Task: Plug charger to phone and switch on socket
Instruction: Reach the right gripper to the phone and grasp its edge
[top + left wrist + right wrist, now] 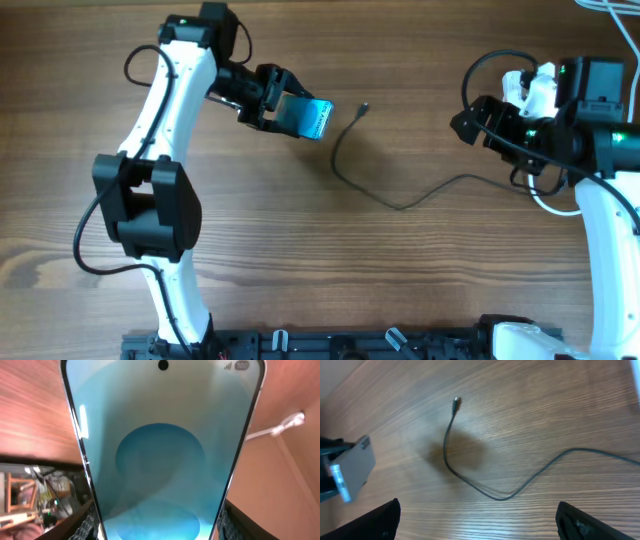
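Note:
My left gripper [270,100] is shut on the phone [308,116] and holds it tilted above the table. Its cyan screen fills the left wrist view [160,450]. Its grey back shows in the right wrist view [355,467]. The charger, a thin black cable [400,205], lies on the table, with its connector tip [362,108] just right of the phone; the tip also shows in the right wrist view [456,404]. My right gripper [468,122] is open and empty, above the cable's loop [500,496]. The socket is mostly hidden under my right arm; a white part [528,86] shows there.
A white lead [556,208] curves out below my right arm. Another white cable [612,18] runs off the top right corner. A black rail [330,345] lines the table's front edge. Bare wood lies between the arms.

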